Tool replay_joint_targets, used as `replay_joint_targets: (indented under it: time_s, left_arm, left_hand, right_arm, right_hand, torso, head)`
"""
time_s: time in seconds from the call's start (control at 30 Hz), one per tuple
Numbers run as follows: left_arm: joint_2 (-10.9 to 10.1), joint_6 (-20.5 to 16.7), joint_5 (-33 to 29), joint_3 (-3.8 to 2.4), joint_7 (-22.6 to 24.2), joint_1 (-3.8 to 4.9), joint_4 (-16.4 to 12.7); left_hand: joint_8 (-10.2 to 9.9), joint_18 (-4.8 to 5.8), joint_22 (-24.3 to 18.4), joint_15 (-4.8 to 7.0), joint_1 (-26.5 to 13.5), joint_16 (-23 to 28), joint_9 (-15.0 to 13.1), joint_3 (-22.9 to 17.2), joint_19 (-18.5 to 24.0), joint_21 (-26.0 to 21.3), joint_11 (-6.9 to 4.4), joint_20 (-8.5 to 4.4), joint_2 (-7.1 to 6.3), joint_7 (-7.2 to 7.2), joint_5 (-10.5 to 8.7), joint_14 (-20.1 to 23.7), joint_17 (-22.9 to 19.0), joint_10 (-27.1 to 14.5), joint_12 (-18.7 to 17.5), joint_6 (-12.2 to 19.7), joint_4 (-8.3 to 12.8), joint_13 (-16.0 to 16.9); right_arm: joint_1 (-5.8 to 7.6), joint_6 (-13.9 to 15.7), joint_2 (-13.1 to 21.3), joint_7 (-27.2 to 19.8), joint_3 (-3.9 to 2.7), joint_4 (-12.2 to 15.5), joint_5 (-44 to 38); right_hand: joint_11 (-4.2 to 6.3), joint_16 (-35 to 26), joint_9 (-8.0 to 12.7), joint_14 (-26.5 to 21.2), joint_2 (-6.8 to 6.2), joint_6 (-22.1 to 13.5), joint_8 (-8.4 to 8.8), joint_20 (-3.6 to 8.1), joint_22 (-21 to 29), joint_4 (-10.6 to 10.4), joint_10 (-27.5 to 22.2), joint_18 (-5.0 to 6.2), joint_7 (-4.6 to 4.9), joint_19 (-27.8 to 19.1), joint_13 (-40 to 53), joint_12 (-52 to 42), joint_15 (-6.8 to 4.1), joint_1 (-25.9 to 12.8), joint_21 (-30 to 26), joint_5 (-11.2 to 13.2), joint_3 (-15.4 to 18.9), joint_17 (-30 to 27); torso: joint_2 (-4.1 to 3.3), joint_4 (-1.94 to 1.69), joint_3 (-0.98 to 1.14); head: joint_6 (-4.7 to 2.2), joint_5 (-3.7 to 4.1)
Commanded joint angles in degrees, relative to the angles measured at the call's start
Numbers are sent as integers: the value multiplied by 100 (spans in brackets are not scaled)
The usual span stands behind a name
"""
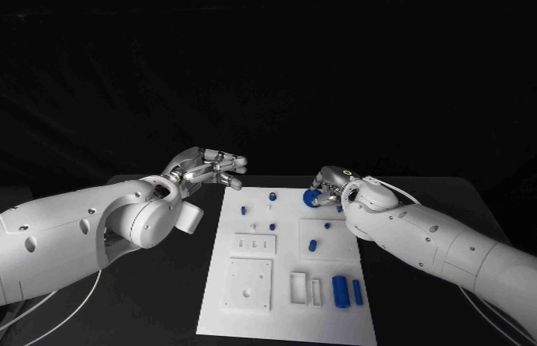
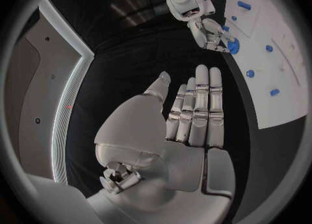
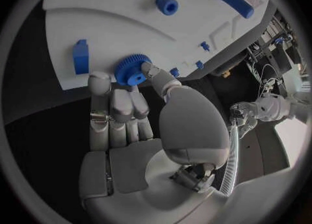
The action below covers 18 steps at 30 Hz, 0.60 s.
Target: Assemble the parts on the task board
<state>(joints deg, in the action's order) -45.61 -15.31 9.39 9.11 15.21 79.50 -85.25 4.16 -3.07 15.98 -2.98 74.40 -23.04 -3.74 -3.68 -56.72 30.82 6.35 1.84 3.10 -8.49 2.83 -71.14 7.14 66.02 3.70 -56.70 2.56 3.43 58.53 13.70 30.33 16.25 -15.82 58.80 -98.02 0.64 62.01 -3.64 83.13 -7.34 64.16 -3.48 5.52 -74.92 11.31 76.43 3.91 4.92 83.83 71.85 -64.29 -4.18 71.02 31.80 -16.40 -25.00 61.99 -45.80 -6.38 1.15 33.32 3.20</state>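
Note:
The white task board (image 1: pixel 285 315) lies in the middle of the black table. My right hand (image 1: pixel 332 186) hovers over the board's far right corner and pinches a blue gear (image 1: pixel 312 198) between thumb and fingers. The right wrist view shows the gear (image 3: pixel 132 70) held at the fingertips just above the board (image 3: pixel 117 21). My left hand (image 1: pixel 208 167) hangs off the board's far left corner with nothing in it. In the left wrist view its fingers (image 2: pixel 197 110) are stretched out flat, and the right hand (image 2: pixel 211 30) with the gear (image 2: pixel 232 45) is beyond them.
Small blue parts stand on the board: a peg (image 1: pixel 273 198) at the far end, a short piece (image 1: pixel 313 245) in the middle, and two long bars (image 1: pixel 339 292) near the front right. White recessed blocks (image 1: pixel 248 284) occupy the board's left side.

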Motion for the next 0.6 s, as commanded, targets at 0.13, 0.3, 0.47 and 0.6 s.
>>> replay_joint_targets:
  time_s: [0.13,0.3,0.47,0.6]
  left_arm:
    - [2,78,20,-3,35,3,-3]
    - [-5,65,20,-3,35,3,6]
    - [-7,59,20,-3,37,4,10]
    - [-10,56,20,-3,35,4,9]
  left_hand:
    - [-19,-37,-5,16,-35,-21,6,-3,30,21,-11,-8,-6,1,26,0,7,-38,-18,28,-4,-5]
    - [-19,-37,-8,17,-23,-22,5,-7,30,23,-11,-9,-4,1,26,-1,8,-39,-19,27,2,-5]
    - [-19,-37,-8,17,-23,-22,5,-7,30,23,-11,-9,-4,1,26,-1,8,-39,-19,27,2,-5]
    - [-19,-37,-8,17,-23,-22,5,-7,30,23,-11,-9,-4,1,26,-1,8,-39,-19,27,2,-5]
  right_arm:
    - [5,603,73,171,-2,363,-418]
    - [6,967,127,155,-2,699,-419]
    - [6,1077,123,145,0,929,-456]
    - [6,1053,87,139,52,1032,-482]
  right_hand:
    - [38,-20,-13,18,-28,250,-7,42,-357,-28,19,23,-33,203,-10,21,-54,-63,1,-93,-27,-11]
    - [39,-35,-14,16,-62,243,-10,51,-371,-70,22,20,-33,215,-21,39,-62,-65,74,-122,-43,-25]
    - [39,-34,-15,17,-61,250,-12,50,-371,-74,22,19,-35,216,-21,38,-62,-67,78,-119,-41,-24]
    - [43,-42,-14,16,-68,263,-9,54,-374,-107,23,15,-40,218,-22,42,-66,-59,102,-115,-23,-32]
  torso:
    - [2,-3,-9]
    - [0,-2,-5]
    - [-5,-11,-12]
    - [-9,-4,-3]
  head:
    - [-27,-15]
    - [-29,-34]
    - [-30,-46]
    - [-27,-68]
